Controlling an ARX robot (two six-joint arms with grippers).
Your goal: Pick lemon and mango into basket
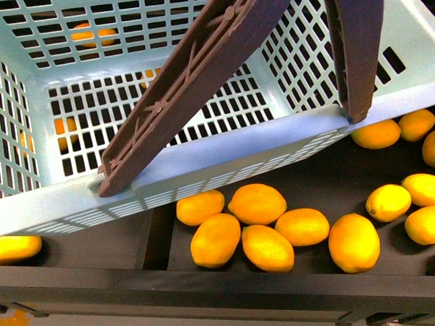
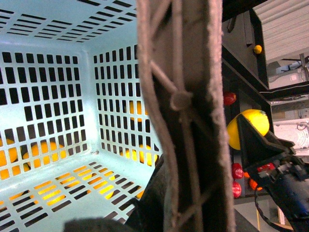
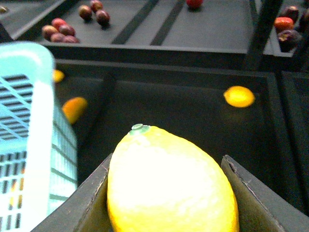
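**Lemon pinched, basket raised to meet it**

We had the right gripper point(image 3: 168, 164) pressed onto the lemon point(image 3: 171, 193), one jaw against each flank and the stem end pointing forward. The fruit hung above the dark tray point(image 3: 193, 116), just beside the basket point(image 1: 224, 159) but outside its wall. The basket sat raised and tilted with its brown handle point(image 1: 178, 92) swung up, probably so the lemon had only a short way to go. The handle filled the left wrist view, and we could not tell whether the left gripper was clamped on it.
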